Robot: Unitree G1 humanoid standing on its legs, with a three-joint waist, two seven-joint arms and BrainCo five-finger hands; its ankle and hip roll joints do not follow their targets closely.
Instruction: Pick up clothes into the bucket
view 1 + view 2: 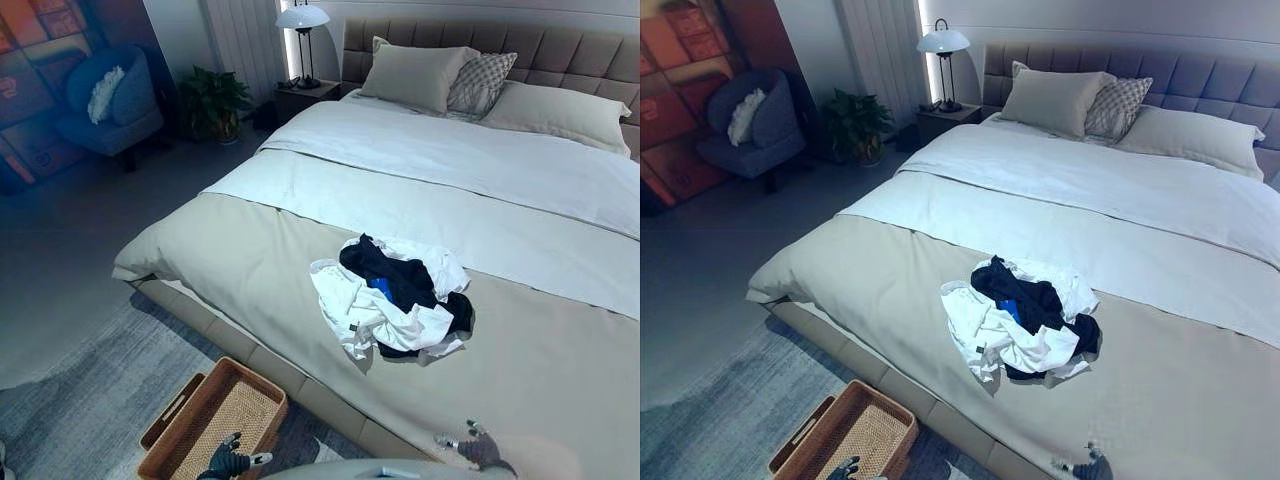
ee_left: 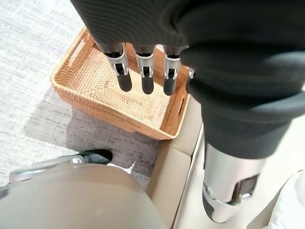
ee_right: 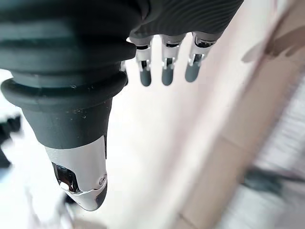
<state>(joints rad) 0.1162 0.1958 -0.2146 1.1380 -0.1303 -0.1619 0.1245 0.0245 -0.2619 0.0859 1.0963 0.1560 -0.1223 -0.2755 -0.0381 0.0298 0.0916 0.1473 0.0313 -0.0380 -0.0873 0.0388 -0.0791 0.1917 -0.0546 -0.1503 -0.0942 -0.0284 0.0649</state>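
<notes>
Clothes [image 1: 395, 295], a white and dark heap, lie on the bed [image 1: 250, 250], near its foot edge. Wicker basket [image 1: 215, 420] sits on the rug [image 1: 90, 400] beside the bed. Left robot hand [image 2: 143, 71] hangs over the basket, fingers straight, holding nothing. Right robot hand [image 3: 167, 62] hovers above the bed's edge, fingers relaxed, empty.

Dim room, blurred right wrist view
</notes>
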